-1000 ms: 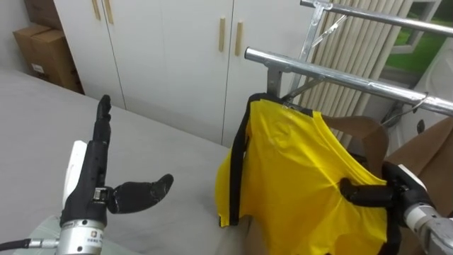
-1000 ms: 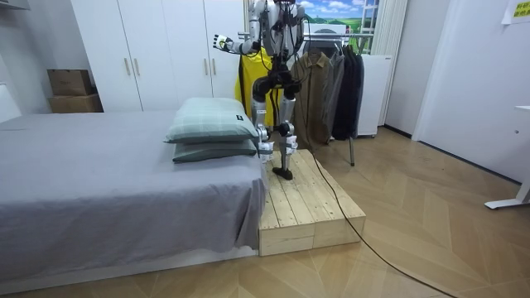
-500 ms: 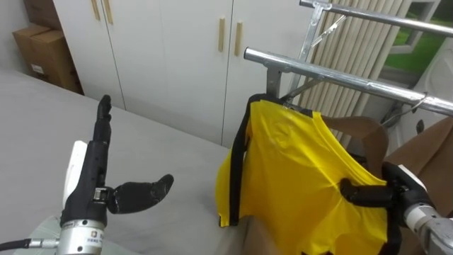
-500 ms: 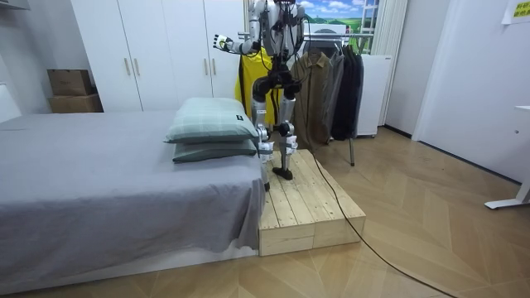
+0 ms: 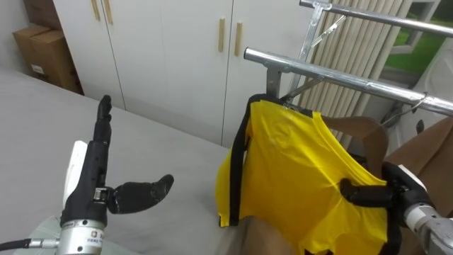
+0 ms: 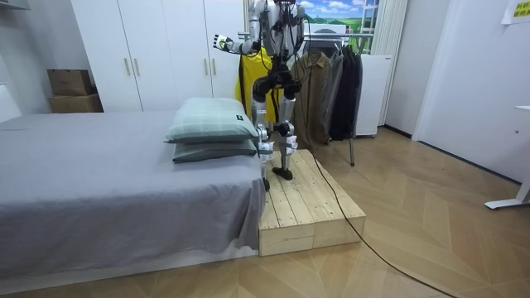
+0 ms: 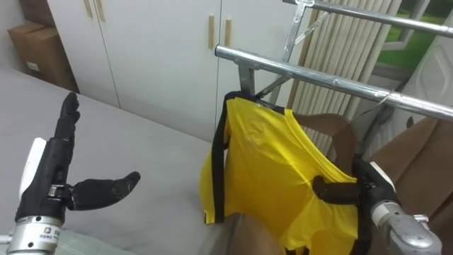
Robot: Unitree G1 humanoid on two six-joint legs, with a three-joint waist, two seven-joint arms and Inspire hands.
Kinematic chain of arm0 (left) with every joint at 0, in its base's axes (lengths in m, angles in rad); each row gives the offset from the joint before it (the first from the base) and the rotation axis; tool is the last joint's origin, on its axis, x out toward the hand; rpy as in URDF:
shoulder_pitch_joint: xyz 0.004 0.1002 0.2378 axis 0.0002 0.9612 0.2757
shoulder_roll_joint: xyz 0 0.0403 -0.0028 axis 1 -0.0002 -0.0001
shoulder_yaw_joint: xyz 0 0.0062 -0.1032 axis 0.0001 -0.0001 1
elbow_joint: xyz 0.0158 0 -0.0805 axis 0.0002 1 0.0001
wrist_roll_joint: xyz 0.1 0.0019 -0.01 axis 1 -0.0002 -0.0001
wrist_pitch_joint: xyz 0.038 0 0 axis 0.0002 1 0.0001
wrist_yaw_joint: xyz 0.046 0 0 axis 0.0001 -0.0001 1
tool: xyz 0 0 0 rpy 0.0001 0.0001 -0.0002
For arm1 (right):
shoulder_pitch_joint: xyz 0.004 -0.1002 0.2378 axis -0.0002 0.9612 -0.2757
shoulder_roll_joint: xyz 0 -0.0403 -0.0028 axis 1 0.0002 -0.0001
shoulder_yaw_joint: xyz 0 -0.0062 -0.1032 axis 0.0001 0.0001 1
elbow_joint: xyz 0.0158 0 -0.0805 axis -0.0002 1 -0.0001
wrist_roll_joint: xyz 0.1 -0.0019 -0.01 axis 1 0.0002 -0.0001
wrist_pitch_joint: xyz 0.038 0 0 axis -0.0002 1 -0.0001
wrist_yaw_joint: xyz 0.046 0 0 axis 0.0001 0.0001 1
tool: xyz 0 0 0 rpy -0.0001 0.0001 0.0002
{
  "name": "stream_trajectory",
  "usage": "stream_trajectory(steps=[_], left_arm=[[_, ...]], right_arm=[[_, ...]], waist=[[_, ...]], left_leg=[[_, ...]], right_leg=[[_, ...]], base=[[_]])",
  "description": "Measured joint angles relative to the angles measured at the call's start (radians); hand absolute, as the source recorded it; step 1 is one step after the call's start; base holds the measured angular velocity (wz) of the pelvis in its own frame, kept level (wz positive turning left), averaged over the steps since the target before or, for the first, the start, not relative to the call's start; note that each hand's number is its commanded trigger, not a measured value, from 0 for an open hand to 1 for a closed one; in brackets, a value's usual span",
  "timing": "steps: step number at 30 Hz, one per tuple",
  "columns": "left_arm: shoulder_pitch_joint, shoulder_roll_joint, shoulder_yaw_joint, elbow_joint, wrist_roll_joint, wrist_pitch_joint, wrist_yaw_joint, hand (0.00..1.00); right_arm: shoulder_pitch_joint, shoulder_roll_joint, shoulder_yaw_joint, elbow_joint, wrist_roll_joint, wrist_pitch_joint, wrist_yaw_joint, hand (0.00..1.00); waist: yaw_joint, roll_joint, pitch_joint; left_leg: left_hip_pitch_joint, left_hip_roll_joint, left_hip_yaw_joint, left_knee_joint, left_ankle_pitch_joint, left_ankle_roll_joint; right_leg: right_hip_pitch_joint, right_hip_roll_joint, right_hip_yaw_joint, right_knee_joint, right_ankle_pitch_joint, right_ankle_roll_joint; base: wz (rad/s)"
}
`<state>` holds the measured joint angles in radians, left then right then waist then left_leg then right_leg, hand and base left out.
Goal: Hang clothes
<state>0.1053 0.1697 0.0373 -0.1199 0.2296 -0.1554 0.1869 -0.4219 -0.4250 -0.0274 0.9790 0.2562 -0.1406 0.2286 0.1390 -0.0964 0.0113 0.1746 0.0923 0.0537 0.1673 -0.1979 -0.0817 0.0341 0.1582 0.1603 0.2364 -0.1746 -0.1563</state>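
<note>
Right hand (image 5: 375, 193) is pinching the hanging yellow shirt (image 5: 283, 170) taut; left hand (image 5: 90, 180) is holding its fingers wide. Further tugging risks dragging it off the rail (image 5: 333, 74) above the fingers.

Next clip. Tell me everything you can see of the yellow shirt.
The yellow shirt is thin, smooth-looking cloth with a black strip down its left edge. It hangs by its top just under the end of the metal rail; a hanger cannot be made out. Its right side is drawn out sideways, with folds running to the right hand, which pinches it. Brown clothes hang behind it.
</note>
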Motion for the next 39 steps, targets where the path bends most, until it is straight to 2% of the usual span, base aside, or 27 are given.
stream_trajectory(steps=[23, 33, 34, 35, 39], left_arm=[[0.000, 0.000, -0.002, 0.023, 0.000, 0.002, 0.000, 0.00], [0.000, 0.000, -0.007, 0.066, -0.001, 0.003, 0.007, 0.00], [0.000, 0.000, -0.007, 0.066, -0.001, 0.003, 0.011, 0.00], [0.000, 0.000, -0.007, 0.066, -0.001, 0.003, 0.016, 0.00], [0.000, 0.000, -0.006, 0.066, 0.000, 0.004, 0.042, 0.00]], right_arm=[[0.000, 0.000, 0.004, 0.000, -0.015, 0.008, -0.026, 0.00], [0.000, 0.001, 0.007, -0.016, -0.014, -0.002, -0.075, 0.00], [0.000, 0.005, 0.007, -0.022, -0.012, -0.002, -0.084, 0.56], [0.000, 0.006, 0.007, -0.026, -0.011, -0.003, -0.089, 1.00], [0.002, 0.022, 0.007, -0.048, -0.012, 0.000, -0.107, 1.00]], waist=[[0.000, 0.002, -0.0010], [0.000, 0.015, 0.0042], [0.000, 0.016, 0.0037], [-0.001, 0.016, 0.0035], [-0.010, 0.018, 0.0022]], left_leg=[[0.000, 0.000, 0.001, 0.000, 0.000, 0.000], [-0.002, -0.002, 0.002, 0.000, 0.000, 0.000], [-0.006, -0.002, 0.001, 0.000, 0.000, 0.000], [-0.007, -0.002, 0.001, 0.000, 0.000, 0.000], [-0.014, -0.006, -0.009, 0.003, -0.003, 0.004]], right_leg=[[0.001, 0.000, 0.006, 0.001, 0.000, 0.000], [-0.002, 0.000, 0.014, 0.001, 0.000, 0.000], [-0.006, 0.000, 0.017, 0.002, 0.000, 0.000], [-0.008, 0.000, 0.018, 0.002, 0.000, 0.000], [0.002, -0.002, 0.030, 0.003, 0.001, 0.000]], base=[[0.00], [-0.01], [-0.07], [-0.08], [-0.04]])
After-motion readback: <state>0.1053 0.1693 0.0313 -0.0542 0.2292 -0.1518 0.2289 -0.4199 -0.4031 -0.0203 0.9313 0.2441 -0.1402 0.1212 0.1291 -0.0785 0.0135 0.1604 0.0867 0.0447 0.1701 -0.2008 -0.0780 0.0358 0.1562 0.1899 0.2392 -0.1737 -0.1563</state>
